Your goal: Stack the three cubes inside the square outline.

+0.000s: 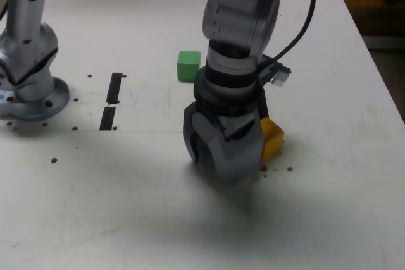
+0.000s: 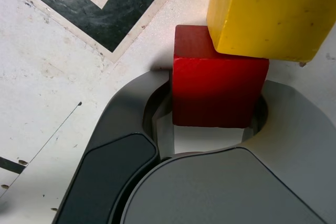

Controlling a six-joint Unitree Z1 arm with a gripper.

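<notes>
End effector [image 2: 215,129]: we see its jaws clamped on the red cube [image 2: 218,90], low on the counter [image 1: 329,207].
Yellow cube [image 1: 273,137]: touching the red one, just right in the exterior view.
Risk: we judge lifting could drag the yellow.
Green cube [image 1: 188,66]: farther back.
Square outline [image 2: 113,3]: near red cube.

Exterior view: red cube fully hidden behind gripper [image 1: 224,150]; yellow cube [image 1: 273,137] half covered, showing only at the gripper's 3 o'clock. Square outline barely visible there.

Wrist view: yellow cube [image 2: 270,11] cut off at 12 and 3 o'clock edges; square outline [image 2: 105,3] cropped at 12 o'clock, one corner showing.
</notes>
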